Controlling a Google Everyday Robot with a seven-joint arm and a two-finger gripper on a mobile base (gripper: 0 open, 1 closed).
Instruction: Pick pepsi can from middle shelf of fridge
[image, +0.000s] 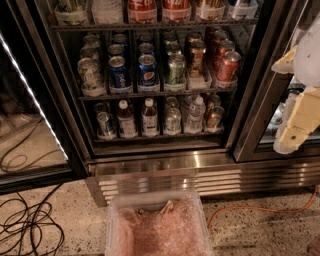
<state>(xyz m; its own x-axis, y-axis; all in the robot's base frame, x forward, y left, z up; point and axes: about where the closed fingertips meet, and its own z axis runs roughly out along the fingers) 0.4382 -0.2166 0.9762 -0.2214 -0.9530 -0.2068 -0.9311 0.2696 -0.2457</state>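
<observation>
- Pepsi can (148, 71): upper centre, front row, middle shelf (200, 90).
- Gripper (296, 124): far right edge, well apart from it; open and empty.
- Risk: tight row, so cld nudge blue can (118, 73) or green can (176, 68).

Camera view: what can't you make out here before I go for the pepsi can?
All in the camera view:
- Hand, at the right edge beside the fridge: partly cut off by that edge.
- Cans behind the pepsi can on the middle shelf: mostly hidden by the front row.
- Top-row cans: cut off by the top edge.
- Floor bin: cut off at the bottom.
</observation>
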